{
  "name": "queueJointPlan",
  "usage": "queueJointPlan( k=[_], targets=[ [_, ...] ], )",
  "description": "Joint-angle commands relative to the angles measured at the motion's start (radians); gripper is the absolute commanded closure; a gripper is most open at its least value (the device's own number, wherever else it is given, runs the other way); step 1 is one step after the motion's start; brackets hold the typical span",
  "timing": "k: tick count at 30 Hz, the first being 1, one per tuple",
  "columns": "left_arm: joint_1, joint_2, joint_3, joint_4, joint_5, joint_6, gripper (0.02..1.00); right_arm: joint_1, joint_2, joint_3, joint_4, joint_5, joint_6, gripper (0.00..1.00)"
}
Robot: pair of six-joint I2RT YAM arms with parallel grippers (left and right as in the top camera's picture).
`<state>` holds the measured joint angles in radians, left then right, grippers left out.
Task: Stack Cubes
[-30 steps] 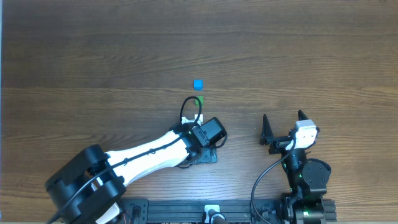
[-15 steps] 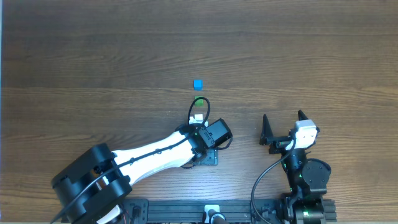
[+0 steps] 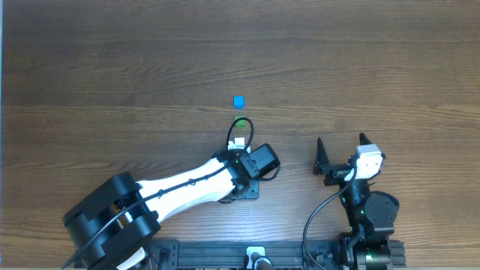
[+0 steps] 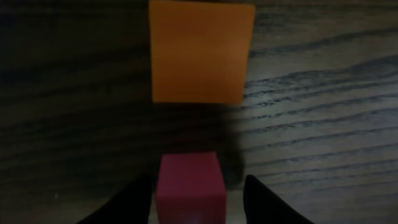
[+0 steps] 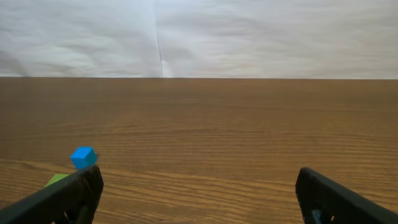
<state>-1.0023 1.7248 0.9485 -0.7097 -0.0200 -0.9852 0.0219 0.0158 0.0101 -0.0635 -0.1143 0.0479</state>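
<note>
The table (image 3: 112,60) is evenly bright in the top view; under the left gripper (image 4: 198,182) lies deep shadow.

No readable text, labels or numbers.

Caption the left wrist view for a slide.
Left gripper straddling a red cube, orange cube ahead, wooden table beneath.

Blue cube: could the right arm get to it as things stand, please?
Probably yes: only bare table lies between the open right end effector and the blue cube.
</note>
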Motion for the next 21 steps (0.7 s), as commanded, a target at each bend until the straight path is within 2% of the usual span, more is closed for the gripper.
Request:
queueJointPlan(
  k=[1, 4, 13, 21],
  targets=[
    [-0.001, 0.011, 0.021, -0.005, -0.024, 0.002, 0.586, -0.003, -0.005, -0.005, -0.004, 0.003, -0.004, 0.007],
    [-0.001, 0.011, 0.021, -0.006, -0.024, 0.002, 0.630, -0.003, -0.005, -0.005, -0.004, 0.003, -0.004, 0.007],
    [-0.001, 0.011, 0.021, -0.016, -0.031, -0.017, 0.669, -0.003, -0.005, -0.005, -0.004, 0.003, -0.005, 0.007],
    [-0.001, 0.011, 0.021, -0.015, -0.031, -0.017, 0.783, -0.003, -0.005, -0.005, -0.004, 0.003, -0.005, 0.007]
  ],
)
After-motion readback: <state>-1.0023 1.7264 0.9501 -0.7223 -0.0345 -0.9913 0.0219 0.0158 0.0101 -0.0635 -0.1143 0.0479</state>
